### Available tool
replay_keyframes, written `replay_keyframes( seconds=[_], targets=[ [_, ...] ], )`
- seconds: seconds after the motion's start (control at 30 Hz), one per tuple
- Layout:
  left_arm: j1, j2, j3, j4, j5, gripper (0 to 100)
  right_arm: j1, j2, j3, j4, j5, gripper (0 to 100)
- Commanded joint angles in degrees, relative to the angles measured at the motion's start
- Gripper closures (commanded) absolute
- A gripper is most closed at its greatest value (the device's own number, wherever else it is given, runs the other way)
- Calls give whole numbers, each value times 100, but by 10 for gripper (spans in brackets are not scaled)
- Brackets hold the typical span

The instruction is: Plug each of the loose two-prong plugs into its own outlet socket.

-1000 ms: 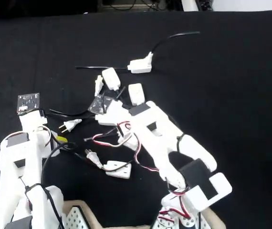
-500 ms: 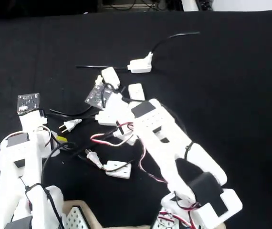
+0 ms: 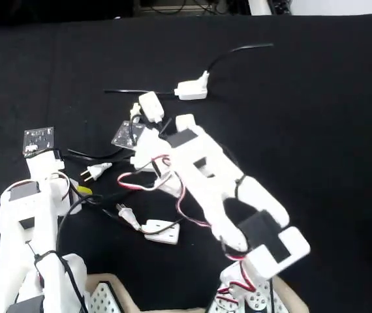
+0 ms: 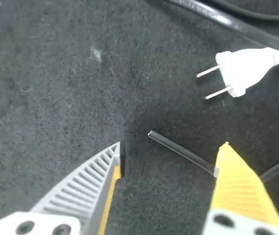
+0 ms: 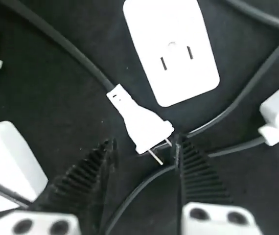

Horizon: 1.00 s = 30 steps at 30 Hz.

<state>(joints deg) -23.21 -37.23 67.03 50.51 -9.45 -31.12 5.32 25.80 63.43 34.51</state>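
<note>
Right gripper [image 5: 144, 147], jaws partly open and holding nothing, hangs over the prongs of a white two-prong plug on a black cord [image 5: 142, 125], just beside a white rectangular plastic outlet socket [image 5: 171, 49] on the black cloth table [image 3: 316, 130]. Well apart from that socket, left gripper [image 4: 172, 147] gapes empty above a thin black cable end [image 4: 178, 151], a second white two-prong plug [image 4: 244, 71] near it.

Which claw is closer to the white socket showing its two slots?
The right. The right gripper is open just short of the socket, a loose plug between its fingertips. The left gripper is open farther off, near another plug.
</note>
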Motion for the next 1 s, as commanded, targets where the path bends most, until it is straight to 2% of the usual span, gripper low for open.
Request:
replay_keyframes(
  seconds=[0.0, 0.23, 0.5, 0.87, 0.97],
  targets=[
    [-22, -114, -57, -105, -70, 697, -97, -66, -347, 79, 44, 811],
    [-22, -114, -57, -105, -70, 697, -62, -66, -549, 0, 70, 811],
    [-22, -114, -57, -105, -70, 697, -88, 804, -1059, 9, 53, 811],
    [-13, -114, -48, -105, -70, 697, -97, 1270, -1464, 1143, 88, 815],
    [-13, -114, -48, -105, -70, 697, -97, 1226, -1481, 1152, 88, 874]
  ],
)
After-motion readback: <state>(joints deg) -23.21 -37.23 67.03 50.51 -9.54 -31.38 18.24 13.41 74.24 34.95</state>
